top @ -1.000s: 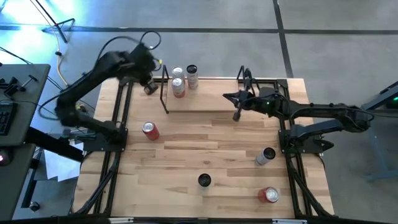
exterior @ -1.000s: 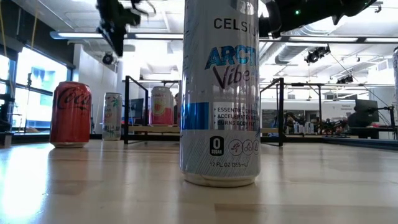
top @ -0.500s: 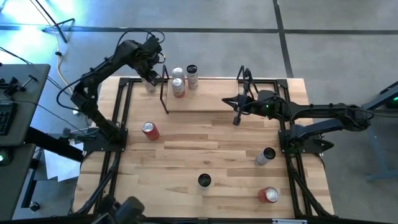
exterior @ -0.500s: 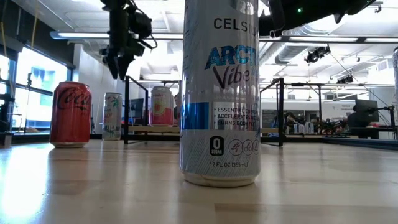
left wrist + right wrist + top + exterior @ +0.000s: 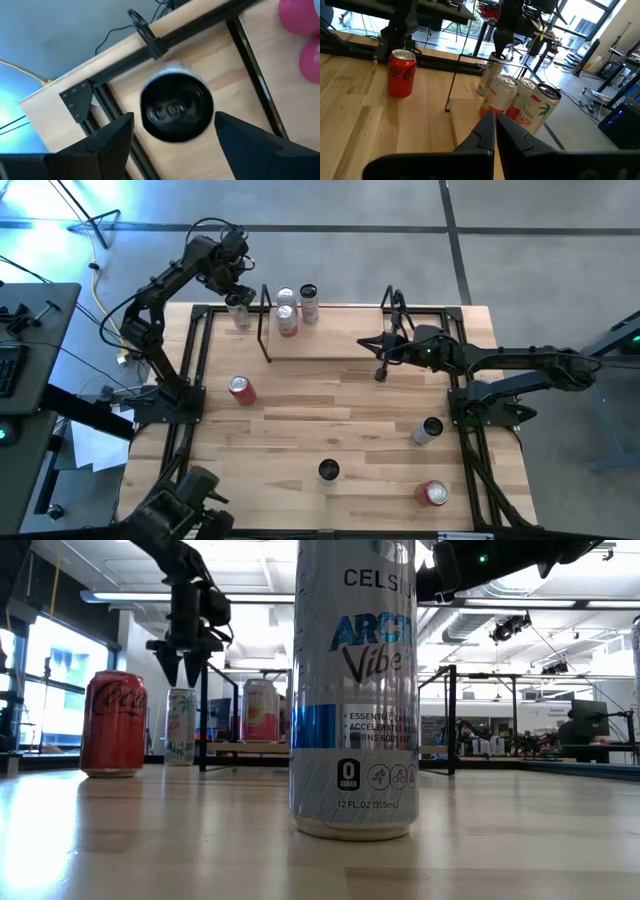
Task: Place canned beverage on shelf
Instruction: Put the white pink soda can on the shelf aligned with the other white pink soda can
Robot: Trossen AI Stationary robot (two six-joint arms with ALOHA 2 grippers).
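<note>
A slim silver can with a black top (image 5: 175, 107) (image 5: 241, 319) stands upright on the tabletop near the far left corner, just left of the shelf's left black upright (image 5: 265, 320). My left gripper (image 5: 238, 302) (image 5: 178, 668) hangs open above it, pointing down, one finger on either side and clear of it. Three cans (image 5: 288, 320) (image 5: 286, 297) (image 5: 308, 302) stand on the light-wood shelf (image 5: 330, 340). My right gripper (image 5: 380, 370) (image 5: 493, 122) is shut on nothing and waits at the shelf's right end.
A red cola can (image 5: 240, 388) stands on the left of the table. A silver can (image 5: 427, 430), a black-topped can (image 5: 329, 470) and a red can (image 5: 435, 493) stand toward the near right. Black frame rails (image 5: 195, 350) run along the table's sides.
My left gripper has come down toward the slim can at the far left corner, rolling its wrist, and its fingers have opened. The can and the right arm have kept still.
</note>
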